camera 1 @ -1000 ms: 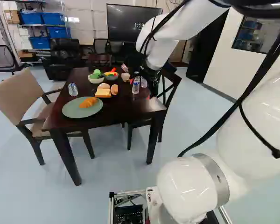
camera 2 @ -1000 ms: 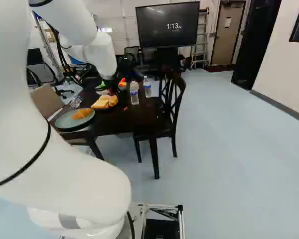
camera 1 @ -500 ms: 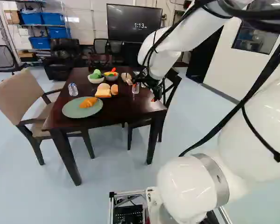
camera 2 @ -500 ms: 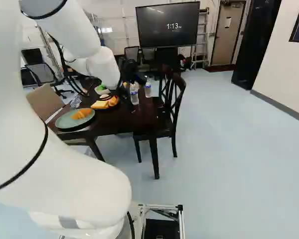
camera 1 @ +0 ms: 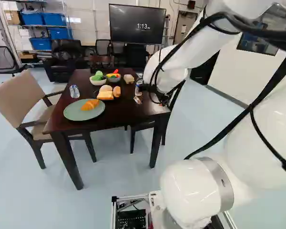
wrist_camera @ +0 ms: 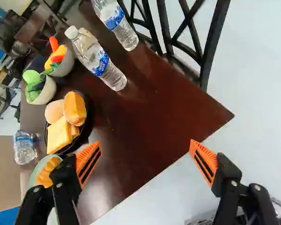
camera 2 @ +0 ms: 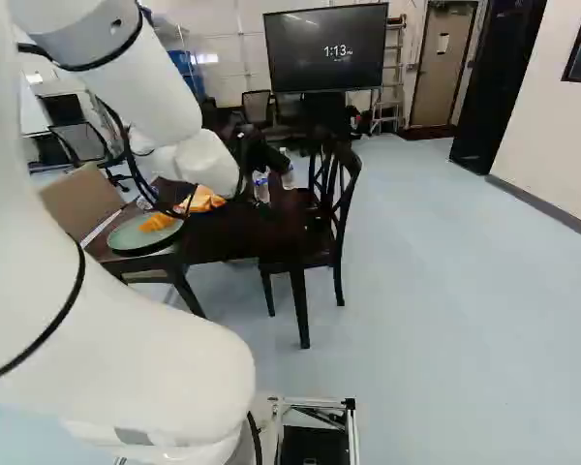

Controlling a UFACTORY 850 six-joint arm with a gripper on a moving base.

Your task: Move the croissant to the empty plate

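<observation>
One croissant [camera 1: 90, 104]: golden-orange, curved, ridged along its back. Location: on the round pale green plate [camera 1: 70, 113], left of centre in the left base view. In the wrist view, one finger partly covers it.

Gripper [camera 1: 149, 101]: above the table's right part in the left base view. Fingers spread wide, orange pads [wrist_camera: 88, 161] facing each other; dark tabletop and pale floor show in the gap.

Nearby: a black plate [wrist_camera: 87, 123] just beyond the green one, bearing a yellow-topped bread slice [wrist_camera: 59, 134], a round bun [wrist_camera: 54, 111] and an orange-brown roll [wrist_camera: 75, 108]. Farther on, a cream bowl [wrist_camera: 48, 92] with green items and a grey bowl [wrist_camera: 65, 67] with red, yellow and green ones. Two clear water bottles [wrist_camera: 97, 61] ahead of the gripper; a third bottle [camera 1: 74, 91] near the green plate.

Obstruction: the white arm [camera 2: 126, 329] fills the left of the right base view, reaching close to the green plate's outline there.

Surface: dark brown table [camera 1: 119, 113], glossy. Room: beige chair [camera 1: 19, 98] at left of the left base view, dark chair [camera 2: 339, 213], pale blue-grey floor [camera 2: 436, 291], wall screen [camera 2: 324, 48] at top centre.
</observation>
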